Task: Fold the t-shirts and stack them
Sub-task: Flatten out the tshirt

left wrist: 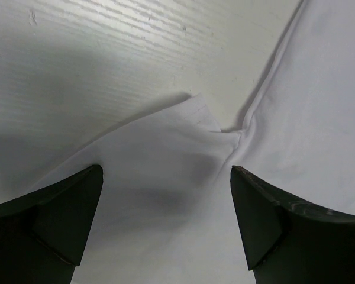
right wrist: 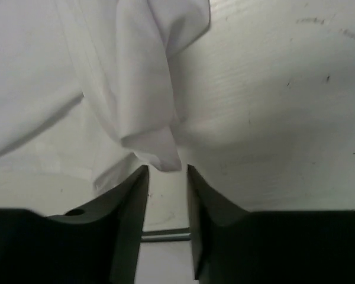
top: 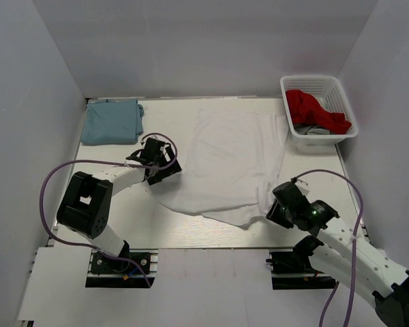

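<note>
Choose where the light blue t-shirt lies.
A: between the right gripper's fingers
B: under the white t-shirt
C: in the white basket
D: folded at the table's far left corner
D: the top view shows the light blue t-shirt folded flat at the far left corner of the table, apart from the white t-shirt and the basket.

1. The bench [top: 163, 231] is white with faint fine lines running across it; the wrist views show small dark specks and scuffs on it.
2. A plain pale grey left wall [top: 27, 136], back wall [top: 204, 48] and right wall [top: 388, 102] close the bench in on three sides.
3. A paler front strip [top: 211, 286] runs along the near edge.
4. The light is even and soft, with only dim shadows.
</note>
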Motion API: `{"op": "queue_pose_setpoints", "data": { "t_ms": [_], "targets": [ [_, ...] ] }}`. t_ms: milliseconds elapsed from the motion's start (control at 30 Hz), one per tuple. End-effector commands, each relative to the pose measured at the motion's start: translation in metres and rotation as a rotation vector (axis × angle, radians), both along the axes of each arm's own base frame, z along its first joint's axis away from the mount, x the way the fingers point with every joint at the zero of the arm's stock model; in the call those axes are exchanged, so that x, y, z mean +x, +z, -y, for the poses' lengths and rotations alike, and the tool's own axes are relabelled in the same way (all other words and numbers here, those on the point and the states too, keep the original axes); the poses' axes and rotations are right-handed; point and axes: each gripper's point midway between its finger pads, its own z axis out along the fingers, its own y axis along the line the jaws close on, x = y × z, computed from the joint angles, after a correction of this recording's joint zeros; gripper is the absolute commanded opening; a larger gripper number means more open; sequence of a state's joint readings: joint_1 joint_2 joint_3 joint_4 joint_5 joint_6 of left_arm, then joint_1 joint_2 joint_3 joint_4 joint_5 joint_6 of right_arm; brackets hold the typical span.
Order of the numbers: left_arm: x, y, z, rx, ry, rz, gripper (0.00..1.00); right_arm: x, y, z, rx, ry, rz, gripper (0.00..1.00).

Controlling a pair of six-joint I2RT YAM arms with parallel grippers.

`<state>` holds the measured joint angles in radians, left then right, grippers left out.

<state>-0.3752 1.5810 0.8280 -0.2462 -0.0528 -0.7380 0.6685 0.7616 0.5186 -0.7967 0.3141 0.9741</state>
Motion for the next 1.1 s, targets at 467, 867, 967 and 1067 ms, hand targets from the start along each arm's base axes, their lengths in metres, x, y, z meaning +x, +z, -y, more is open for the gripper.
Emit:
{"op": "queue_pose_setpoints", "data": {
  "t_ms": [467, 867, 967, 1067],
  "targets": [
    [0.072, -0.016, -0.049, 0.33, 0.139, -0.065, 1.0, 0.065, 0.08, -0.045, 0.011, 0.318, 0.35, 0.87],
    [0.143, -0.011, -0.041, 0.304, 0.069, -0.009, 1.0, 0.143, 0.074, -0.175, 0.079, 0.78, 0.562, 0.9],
    [0.139, -0.014, -0.04, 0.299, 0.055, -0.011, 1.0, 0.158, 0.055, -0.199, 0.092, 0.831, 0.528, 0.9],
    [0.14, -0.01, -0.041, 0.304, 0.045, -0.002, 1.0, 0.159, 0.033, -0.205, 0.092, 0.841, 0.447, 0.9]
  ]
}}
